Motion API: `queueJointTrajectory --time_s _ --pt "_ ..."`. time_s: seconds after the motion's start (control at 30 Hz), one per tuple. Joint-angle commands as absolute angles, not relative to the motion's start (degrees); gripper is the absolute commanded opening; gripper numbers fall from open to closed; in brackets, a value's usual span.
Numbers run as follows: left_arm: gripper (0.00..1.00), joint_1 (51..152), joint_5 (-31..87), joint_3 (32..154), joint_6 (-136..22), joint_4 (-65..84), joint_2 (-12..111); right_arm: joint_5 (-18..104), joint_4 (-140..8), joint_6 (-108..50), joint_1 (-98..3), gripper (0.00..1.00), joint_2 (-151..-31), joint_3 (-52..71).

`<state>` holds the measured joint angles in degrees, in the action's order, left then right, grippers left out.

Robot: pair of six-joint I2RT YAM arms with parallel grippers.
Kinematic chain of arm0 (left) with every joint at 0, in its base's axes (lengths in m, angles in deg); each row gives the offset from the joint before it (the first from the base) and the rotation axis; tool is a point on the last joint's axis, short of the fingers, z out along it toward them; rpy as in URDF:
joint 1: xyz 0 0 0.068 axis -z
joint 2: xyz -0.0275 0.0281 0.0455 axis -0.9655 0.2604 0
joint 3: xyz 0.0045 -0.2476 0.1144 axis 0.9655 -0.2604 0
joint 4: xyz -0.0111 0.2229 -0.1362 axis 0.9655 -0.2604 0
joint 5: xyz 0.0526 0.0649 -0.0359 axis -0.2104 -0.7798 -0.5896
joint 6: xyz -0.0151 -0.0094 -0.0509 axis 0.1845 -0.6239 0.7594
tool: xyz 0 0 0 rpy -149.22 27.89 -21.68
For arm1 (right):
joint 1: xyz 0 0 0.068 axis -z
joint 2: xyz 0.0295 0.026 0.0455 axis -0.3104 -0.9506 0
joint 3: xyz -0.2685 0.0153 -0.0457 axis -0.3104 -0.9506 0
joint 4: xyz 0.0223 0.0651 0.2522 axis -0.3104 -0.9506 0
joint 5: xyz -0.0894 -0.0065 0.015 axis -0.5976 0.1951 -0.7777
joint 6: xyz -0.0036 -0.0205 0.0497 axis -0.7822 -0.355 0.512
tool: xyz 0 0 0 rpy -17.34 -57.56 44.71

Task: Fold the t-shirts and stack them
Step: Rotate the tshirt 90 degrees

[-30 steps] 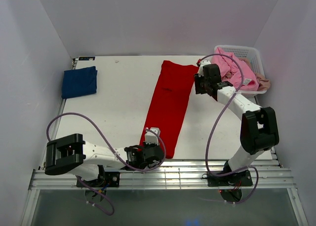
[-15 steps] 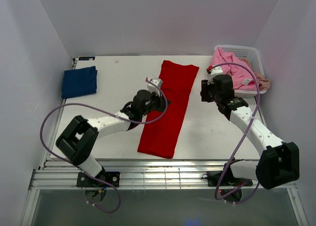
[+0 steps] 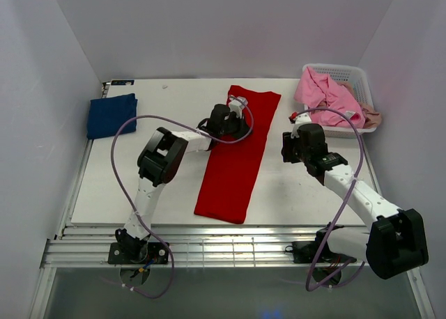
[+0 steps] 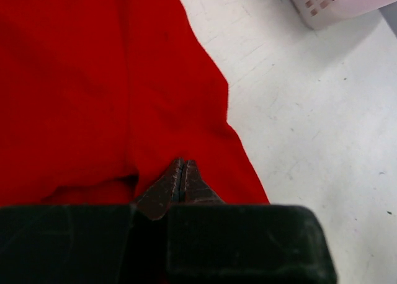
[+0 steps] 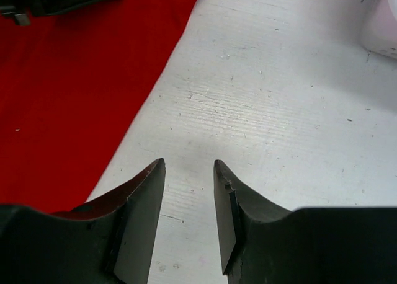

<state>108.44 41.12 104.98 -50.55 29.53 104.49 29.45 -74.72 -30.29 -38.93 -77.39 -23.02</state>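
A bright red t-shirt [image 3: 233, 166] lies as a long narrow strip down the middle of the table. My left gripper [image 3: 244, 117] is shut, its tips [image 4: 183, 172] low over the shirt's far part [image 4: 93, 79], next to a small fold; no cloth shows between the jaws. My right gripper [image 3: 294, 132] is open over bare table just right of the shirt's edge [image 5: 74, 79], with nothing between its fingers [image 5: 189, 166]. A folded navy t-shirt [image 3: 111, 115] rests at the far left. A pink t-shirt [image 3: 324, 96] is heaped in the basket.
The white lattice basket [image 3: 359, 79] stands at the far right corner, its corner showing in the left wrist view [image 4: 329, 5]. A bit of beige cloth [image 3: 373, 117] hangs at its near side. White walls enclose the table on three sides.
My left arm swept from the shirt's near end up along it to its far part, staying shut. My right gripper drew back from the shirt's far corner toward me.
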Motion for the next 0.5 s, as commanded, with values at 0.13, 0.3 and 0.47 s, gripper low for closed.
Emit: queueJointTrajectory --time_s 0.13,0.3,0.47 --pt "0.00 105.41 40.75 120.52 -53.23 18.68 113.70 29.23 -74.36 -29.00 -39.79 0.43 -72.47 -24.19" --pt "0.00 101.46 37.06 125.54 -53.58 12.88 117.93 28.70 -75.16 -28.65 -40.23 0.43 -71.06 -24.63" --pt "0.00 98.29 37.49 123.00 -52.70 14.00 117.68 28.53 -75.07 -28.38 -40.50 0.43 -71.32 -24.37"
